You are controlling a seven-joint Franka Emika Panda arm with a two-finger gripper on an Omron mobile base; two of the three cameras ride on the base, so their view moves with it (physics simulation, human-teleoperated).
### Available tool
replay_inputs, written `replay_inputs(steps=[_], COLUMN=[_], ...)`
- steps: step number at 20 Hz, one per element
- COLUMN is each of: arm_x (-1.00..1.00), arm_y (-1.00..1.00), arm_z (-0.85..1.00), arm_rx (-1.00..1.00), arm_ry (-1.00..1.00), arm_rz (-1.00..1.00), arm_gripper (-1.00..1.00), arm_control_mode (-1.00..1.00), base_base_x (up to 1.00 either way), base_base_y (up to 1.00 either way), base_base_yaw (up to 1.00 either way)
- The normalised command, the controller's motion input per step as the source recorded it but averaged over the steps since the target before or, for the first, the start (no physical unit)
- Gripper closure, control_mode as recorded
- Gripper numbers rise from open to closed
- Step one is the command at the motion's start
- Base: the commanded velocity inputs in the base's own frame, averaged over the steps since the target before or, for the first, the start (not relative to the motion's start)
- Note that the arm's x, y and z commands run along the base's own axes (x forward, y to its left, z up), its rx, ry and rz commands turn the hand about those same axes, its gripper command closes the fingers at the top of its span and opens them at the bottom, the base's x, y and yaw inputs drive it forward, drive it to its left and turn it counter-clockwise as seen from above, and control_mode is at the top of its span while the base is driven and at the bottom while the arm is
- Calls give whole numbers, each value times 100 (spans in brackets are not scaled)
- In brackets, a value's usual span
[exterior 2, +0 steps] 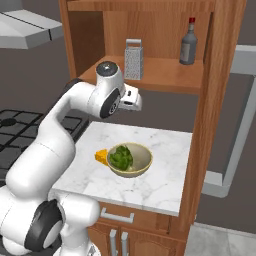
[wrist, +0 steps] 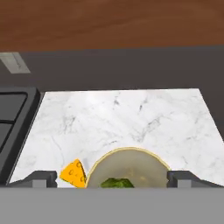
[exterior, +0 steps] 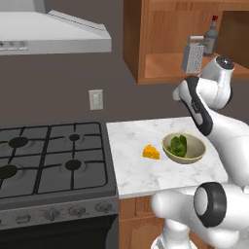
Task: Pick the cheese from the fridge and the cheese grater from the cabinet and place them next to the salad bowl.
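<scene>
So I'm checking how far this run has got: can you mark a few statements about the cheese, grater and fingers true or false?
1. The small yellow-orange cheese wedge lies on the white marble counter beside the round pale-beige salad bowl. True.
2. The grey metal box grater stands on the counter. False: it stands on the brown wooden cabinet's shelf.
3. The fingers are spread, holding nothing. True.
4. The dark glass bottle with a red cap lies tipped over. False: it stands upright on the shelf.

One cheese [exterior: 151, 152] is sitting out; one bowl [exterior: 184, 148]; one grater [exterior: 192, 57]; one bottle [exterior: 210, 37]; four burners [exterior: 73, 165] are showing.
</scene>
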Motion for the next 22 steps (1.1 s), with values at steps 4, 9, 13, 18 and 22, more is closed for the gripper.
replay_inputs(steps=[4, 9, 13, 18, 22], arm_x=[-7, -1, 0, 0, 2], arm_y=[-13, -11, -6, -12, -9], arm_z=[47, 51, 56, 53, 52], arm_rx=[0, 0, 0, 0, 0], arm_ry=[-32, -21, -7, 2, 21], arm_rz=[-13, -6, 0, 0, 0], arm_gripper=[-100, -100, -100, -100, -100], arm_control_mode=[-100, -100, -100, -100, -100], base_base_x=[0, 0, 0, 0, 0], base_base_y=[0, 0, 0, 0, 0], base_base_yaw=[0, 0, 0, 0, 0])
